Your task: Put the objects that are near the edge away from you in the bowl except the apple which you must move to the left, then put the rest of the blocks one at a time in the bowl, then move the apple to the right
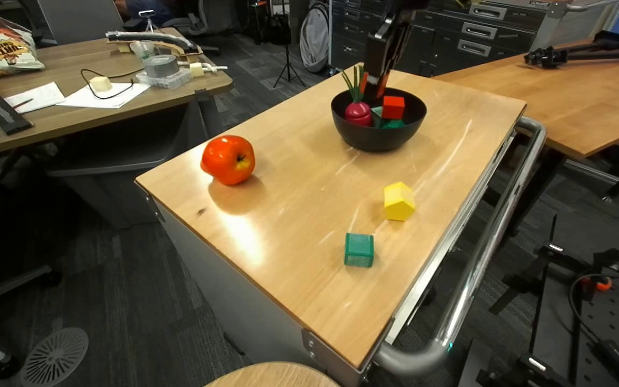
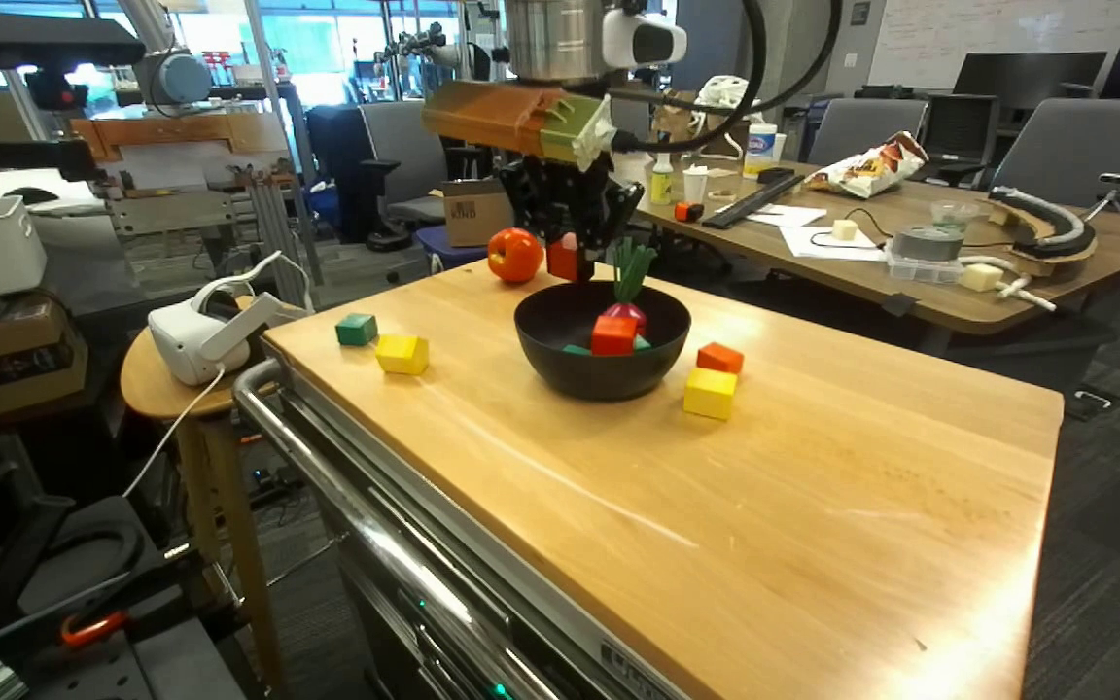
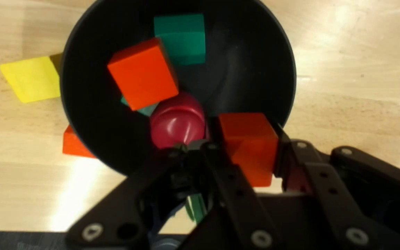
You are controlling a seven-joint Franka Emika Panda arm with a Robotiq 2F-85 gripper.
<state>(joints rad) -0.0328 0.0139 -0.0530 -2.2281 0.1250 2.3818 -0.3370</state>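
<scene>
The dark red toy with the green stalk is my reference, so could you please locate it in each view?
In an exterior view: the dark red toy is above and right of centre.
In an exterior view: the dark red toy is just right of centre, partly behind a red-orange cube.
Wrist view: the dark red toy is just left of centre, partly hidden.
Shared landmark: the black bowl, holding it in all views.

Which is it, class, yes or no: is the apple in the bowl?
No: the apple sits on the worktop, apart from the bowl.
</scene>
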